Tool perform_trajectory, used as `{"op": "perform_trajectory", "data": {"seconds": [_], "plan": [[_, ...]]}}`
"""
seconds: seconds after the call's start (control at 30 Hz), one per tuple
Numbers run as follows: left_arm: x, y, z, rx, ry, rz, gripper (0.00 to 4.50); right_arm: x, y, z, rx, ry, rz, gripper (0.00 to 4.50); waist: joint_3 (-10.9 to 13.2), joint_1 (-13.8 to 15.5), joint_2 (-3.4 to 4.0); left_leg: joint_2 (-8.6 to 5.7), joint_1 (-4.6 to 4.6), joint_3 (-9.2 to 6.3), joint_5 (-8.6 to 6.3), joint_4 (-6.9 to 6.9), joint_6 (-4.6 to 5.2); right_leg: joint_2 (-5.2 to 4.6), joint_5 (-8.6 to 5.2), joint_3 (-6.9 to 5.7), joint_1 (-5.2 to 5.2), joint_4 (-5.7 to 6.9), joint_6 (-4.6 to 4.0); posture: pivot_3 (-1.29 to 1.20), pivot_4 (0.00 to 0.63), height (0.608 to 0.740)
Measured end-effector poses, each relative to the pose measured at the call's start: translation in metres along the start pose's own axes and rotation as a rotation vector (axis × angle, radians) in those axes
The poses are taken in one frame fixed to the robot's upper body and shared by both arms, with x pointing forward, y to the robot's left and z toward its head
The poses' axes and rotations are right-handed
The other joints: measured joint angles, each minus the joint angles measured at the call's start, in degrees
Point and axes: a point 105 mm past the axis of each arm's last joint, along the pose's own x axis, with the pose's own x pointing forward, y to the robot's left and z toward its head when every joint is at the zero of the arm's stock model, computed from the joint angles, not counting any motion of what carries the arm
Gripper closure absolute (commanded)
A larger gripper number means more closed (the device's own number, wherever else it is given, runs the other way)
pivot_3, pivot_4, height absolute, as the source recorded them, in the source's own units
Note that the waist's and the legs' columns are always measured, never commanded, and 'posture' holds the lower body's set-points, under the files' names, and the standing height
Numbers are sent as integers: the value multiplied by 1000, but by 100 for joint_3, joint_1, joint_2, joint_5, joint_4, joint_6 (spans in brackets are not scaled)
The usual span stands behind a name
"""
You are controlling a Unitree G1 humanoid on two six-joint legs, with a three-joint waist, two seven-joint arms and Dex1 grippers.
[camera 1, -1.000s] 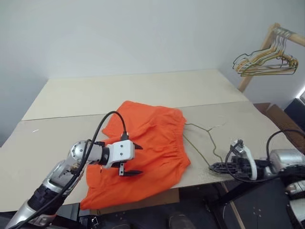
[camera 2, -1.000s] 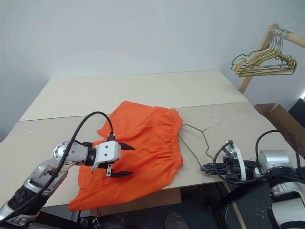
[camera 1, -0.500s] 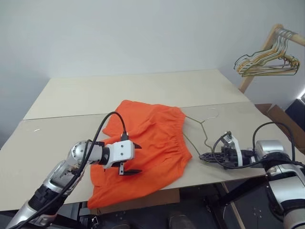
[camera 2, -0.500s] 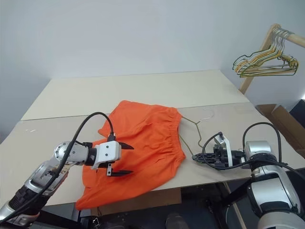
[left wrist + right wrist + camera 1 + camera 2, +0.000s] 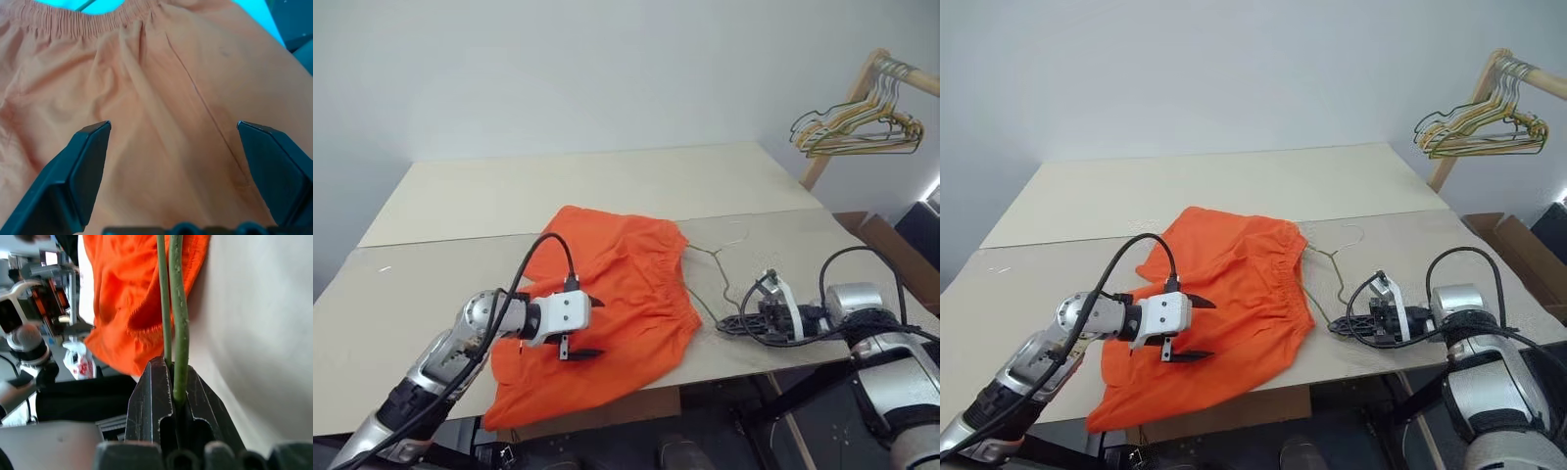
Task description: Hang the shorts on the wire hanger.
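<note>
Orange shorts lie flat mid-worktop, the wire hanger at their three o'clock pinched in the closed right end effector; slide it under the waistband slowly while the wide-open, empty left end effector hovers over cloth.

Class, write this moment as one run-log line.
left gripper: open, over shorts | right gripper: shut on wire hanger | shorts: flat on table, unhung

Twin head cameras look forward and down over the table; wrist cameras sit close, both sharing the shorts with them.
</note>
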Motion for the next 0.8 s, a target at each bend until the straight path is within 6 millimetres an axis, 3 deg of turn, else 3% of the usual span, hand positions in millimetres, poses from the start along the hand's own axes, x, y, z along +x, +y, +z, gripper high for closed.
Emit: {"op": "perform_trajectory", "data": {"seconds": [0.27,0.53,0.63,0.8], "plan": [[1,1,1,11,-7,7,16,-8,-3,22,-105,-125,-62,4500,0,21,0,-2,-3,-4,0,0,0,-6,0,1,-2,0,0,-100,0,740],[-2,8,5,3,-36,52,16,1,3,30,-558,-115,-233,4500,0,17,2,0,-9,-23,0,-2,0,-6,0,3,-8,4,1,-109,0,740],[-15,28,15,8,-83,123,16,3,16,34,-713,-121,-284,4500,0,23,2,0,-7,-36,0,-1,0,-6,0,2,-8,7,1,-113,0,740],[-57,98,41,76,-128,344,16,2,53,48,-991,-139,-329,4500,1,40,2,-4,-12,-26,0,-1,-1,-6,-1,-6,-9,-1,2,-121,0,740]]}}
